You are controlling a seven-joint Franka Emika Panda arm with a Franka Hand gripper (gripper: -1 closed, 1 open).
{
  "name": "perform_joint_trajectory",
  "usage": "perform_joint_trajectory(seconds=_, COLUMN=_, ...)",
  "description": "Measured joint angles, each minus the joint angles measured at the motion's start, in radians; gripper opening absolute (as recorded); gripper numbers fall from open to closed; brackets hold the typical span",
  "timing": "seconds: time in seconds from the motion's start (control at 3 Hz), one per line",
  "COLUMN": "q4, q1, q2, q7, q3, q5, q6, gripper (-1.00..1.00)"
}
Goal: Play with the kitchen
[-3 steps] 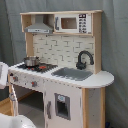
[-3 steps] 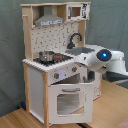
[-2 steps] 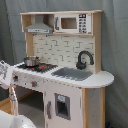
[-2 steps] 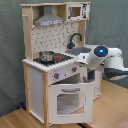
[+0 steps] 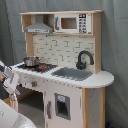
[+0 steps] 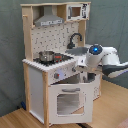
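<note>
Since a second ago the white Panda arm (image 6: 102, 59) has shifted only slightly: in the second exterior view its rounded wrist with the blue-lit ring sits a touch further left and closer to the counter's front edge, and in the first exterior view its white segment (image 5: 7, 80) at the left border has moved a little. Nothing on the kitchen (image 5: 65, 70) has changed place. This tall toy of white panels and pale wood stands against a grey-green curtain (image 5: 115, 45) on a wooden floor (image 6: 20, 117). Reading the first exterior view from its left: a grey wedge-shaped hood (image 5: 39, 25) hangs under the top shelf, and beneath it a small shiny metal pot (image 5: 31, 61) rests on the black stovetop (image 5: 37, 66) with red rings. Behind runs a white backsplash printed with a brick-like tile pattern. Further right, the small microwave (image 5: 72, 23) has a window and dark button panel; below it the curved black faucet (image 5: 84, 59) arches over the shallow grey rectangular sink (image 5: 72, 74), set in a smooth white counter with a rounded end. In the second exterior view the windowed oven door (image 6: 66, 100) fills the lower front, knobs above it. The gripper (image 6: 86, 76) hangs just in front of the counter edge above the oven door's right side, dark and partly hidden by the wrist; whether its pincer is wide or narrow I cannot tell. In the first exterior view the arm is cut off by the frame.
</note>
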Motion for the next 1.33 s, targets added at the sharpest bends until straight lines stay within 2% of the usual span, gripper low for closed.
perform_joint_trajectory(seconds=0.33, q4=-0.035, q1=-0.02, q2=0.077, q7=-0.021, q3=0.0, q5=0.0, q6=0.048, gripper=1.0)
perform_joint_trajectory(seconds=0.67, q4=-0.05, q1=-0.061, q2=0.134, q7=-0.076, q3=0.005, q5=0.0, q6=0.108, gripper=1.0)
perform_joint_trajectory(seconds=1.0, q4=-0.05, q1=-0.105, q2=0.18, q7=-0.131, q3=0.021, q5=0.0, q6=0.166, gripper=1.0)
perform_joint_trajectory(seconds=1.33, q4=-0.05, q1=-0.126, q2=0.205, q7=-0.174, q3=0.028, q5=0.0, q6=0.199, gripper=1.0)
